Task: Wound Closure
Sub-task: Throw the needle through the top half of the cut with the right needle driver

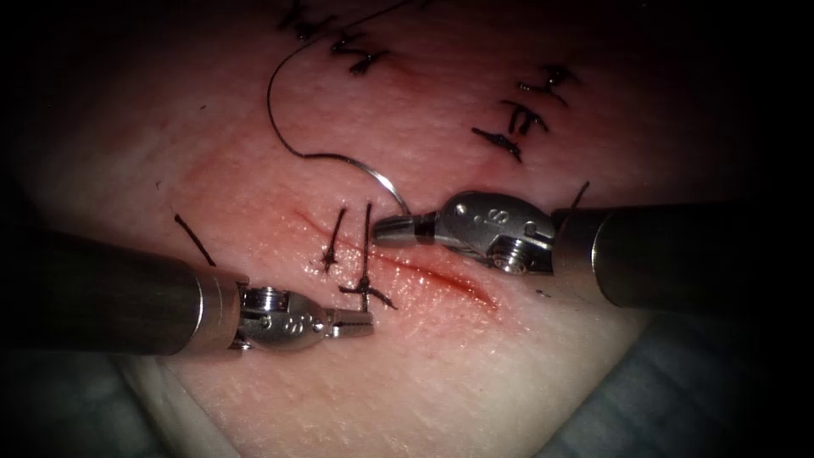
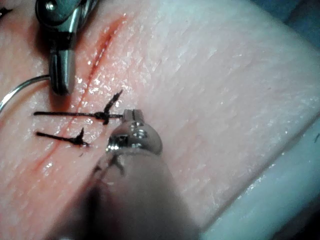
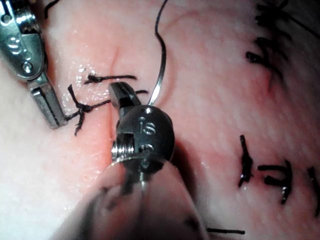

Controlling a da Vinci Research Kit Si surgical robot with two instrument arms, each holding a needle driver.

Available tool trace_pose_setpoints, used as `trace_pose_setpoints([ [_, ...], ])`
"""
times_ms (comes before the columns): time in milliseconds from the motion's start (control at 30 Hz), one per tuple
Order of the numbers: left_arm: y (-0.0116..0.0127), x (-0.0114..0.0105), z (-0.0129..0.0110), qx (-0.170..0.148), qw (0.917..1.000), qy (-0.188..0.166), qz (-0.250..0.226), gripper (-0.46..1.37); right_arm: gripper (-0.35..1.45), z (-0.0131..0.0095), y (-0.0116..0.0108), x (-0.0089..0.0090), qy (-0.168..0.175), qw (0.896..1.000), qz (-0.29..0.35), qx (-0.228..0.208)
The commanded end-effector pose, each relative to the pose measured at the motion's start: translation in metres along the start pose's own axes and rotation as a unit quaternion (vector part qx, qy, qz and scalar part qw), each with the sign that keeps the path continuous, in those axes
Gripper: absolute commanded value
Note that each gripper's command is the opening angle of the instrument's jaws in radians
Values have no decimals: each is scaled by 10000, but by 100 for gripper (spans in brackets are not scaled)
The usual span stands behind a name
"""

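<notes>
The cut (image 1: pixel 445 282) runs slantwise across the tissue (image 1: pixel 475 382), with red fluid along it. Two dark stitches (image 1: pixel 366 254) cross its left part. My right tool (image 1: pixel 392 231) lies just right of the cut, shut, in front of the curved needle (image 1: pixel 360 167). The needle arcs down behind that tool, and its thread (image 1: pixel 273 85) runs up and away. My left tool (image 1: pixel 365 322) sits left of the cut, shut on the thread tail at the nearer stitch's knot (image 1: pixel 365 291). That knot (image 2: pixel 102 116) and the needle (image 3: pixel 159 85) also show in the wrist views.
Older stitches with cut thread ends lie far behind the wound (image 1: pixel 360 53) and to the far right (image 1: pixel 524 114). A loose thread piece (image 1: pixel 195 239) rests by the left shaft. The tissue's edge drops to grey cloth (image 1: pixel 678 399) at the lower right.
</notes>
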Motion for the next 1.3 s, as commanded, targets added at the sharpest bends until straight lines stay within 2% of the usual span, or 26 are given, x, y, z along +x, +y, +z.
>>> trace_pose_setpoints([
  [33, -1, 1, -1, -19, 10000, -3, -6, -35, -35, 0, -1, 1, 1, 10000, 2, -25],
  [167, -1, 2, -3, -24, 10000, -2, -38, -35, -35, 1, -4, 6, 4, 10000, 16, -29],
  [233, -1, 1, -4, -27, 10000, -1, -36, -35, 18, 3, -7, 13, -37, 9998, 46, -165],
  [267, -1, 1, -4, -27, 10000, -1, -35, -35, 38, 4, -8, 16, -56, 9997, 61, -227],
  [300, -1, 1, -5, -29, 10000, -1, -34, -35, 77, 5, -9, 22, -104, 9993, 7, -355],
  [367, -1, 0, -5, -31, 10000, 0, -32, -35, 111, 6, -12, 35, -215, 9980, -88, -580],
  [433, -1, 0, -6, -31, 10000, 0, -31, -35, 120, 8, -15, 46, -304, 9963, -252, -768],
  [567, -1, -1, -7, -35, 10000, 1, -28, -35, 123, 11, -18, 59, -333, 9932, -482, -1007],
  [867, -1, -1, -8, -39, 10000, 3, -26, -35, 114, 11, -13, 63, -645, 9844, -923, -1349],
  [1067, -1, -1, -8, -38, 10000, 3, -26, -35, 115, 15, -7, 68, -1041, 9708, -1294, -1728],
  [1300, -1, -1, -7, -36, 10000, 2, -27, -35, 114, 29, -4, 66, -1584, 9553, -1385, -2078],
])
